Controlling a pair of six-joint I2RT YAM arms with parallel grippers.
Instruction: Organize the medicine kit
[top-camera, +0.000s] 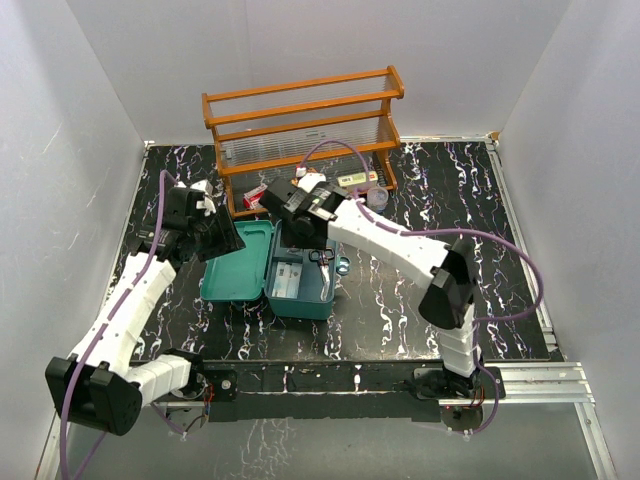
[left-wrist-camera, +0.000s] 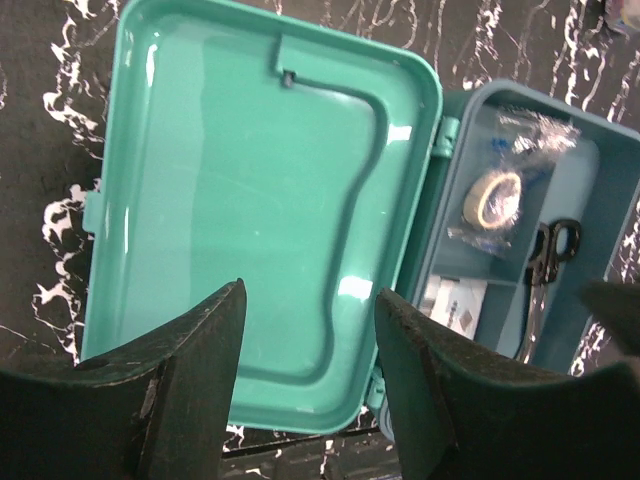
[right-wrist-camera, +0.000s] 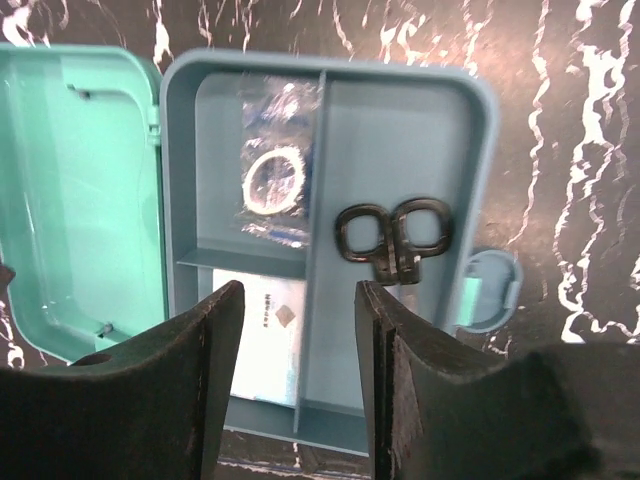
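At the near edge of the black, white-veined desk (top-camera: 400, 310), the 2 arms are bolted side by side. The left arm (top-camera: 130, 310) leans up and inward. The right arm (top-camera: 400, 240) reaches up and to the left across the middle. A purple cable (top-camera: 525, 280) loops off its side.

Just beyond the bases, around the middle of the desk, the medicine kit (top-camera: 235, 268) lies open. Its teal lid is folded flat to the left and its bluer tray sits on the right. The left fingers (left-wrist-camera: 210, 350) hover above the lid, spread apart with nothing between them. The right fingers (right-wrist-camera: 215, 335) hang above the tray, likewise released and empty.

The tray is split into 3 compartments. The near left one holds a white packet (right-wrist-camera: 262, 325). The one behind it holds a roll of tape (right-wrist-camera: 275, 180) in a clear wrapper. In the long right compartment lie scissors (right-wrist-camera: 395, 235) with black handles, the loops toward the far end. A small rounded latch (right-wrist-camera: 490, 290) sticks out from the tray's right side.

Farther back, an orange-brown wooden rack (top-camera: 300, 110) stands at the far edge of the desk. A red and white box (top-camera: 255, 192) lies under its left end and a pale box (top-camera: 360, 178) lies under its right end. White walls (top-camera: 80, 150) close in the desk on 3 sides.
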